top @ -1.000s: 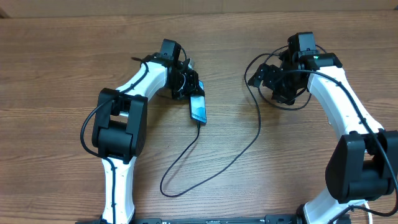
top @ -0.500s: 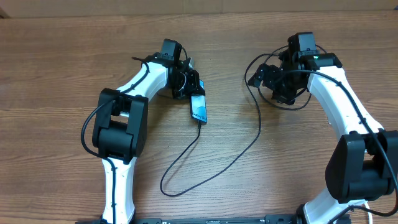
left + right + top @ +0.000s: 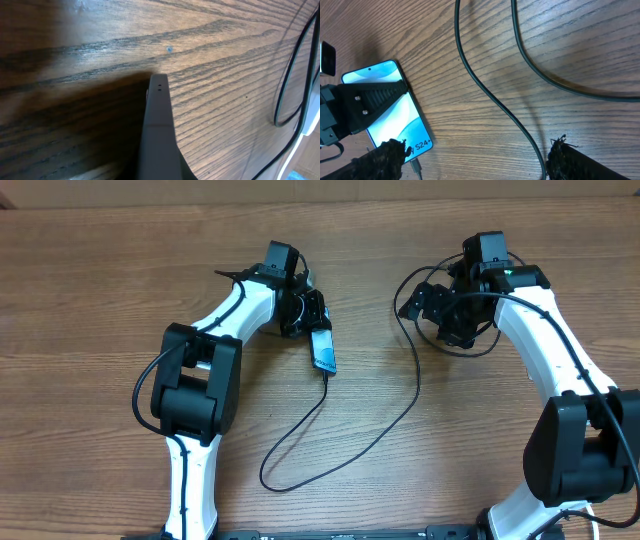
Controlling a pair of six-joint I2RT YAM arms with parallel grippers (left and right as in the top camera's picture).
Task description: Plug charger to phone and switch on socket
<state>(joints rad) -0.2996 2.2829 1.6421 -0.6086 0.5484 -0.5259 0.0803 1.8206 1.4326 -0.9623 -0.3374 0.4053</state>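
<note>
Brown wood-grain table top [image 3: 80,300], full frame.
Evenly lit, soft shadows only; a pale tan strip [image 3: 150,188] runs along its far edge.

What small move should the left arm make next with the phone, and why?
Probably ease the left gripper open and let the phone rest on the table. That gripper is shut on the phone's far end, and the charger already meets its near end, though whether the tip is fully seated cannot be told. The right gripper stands open and empty.
</note>
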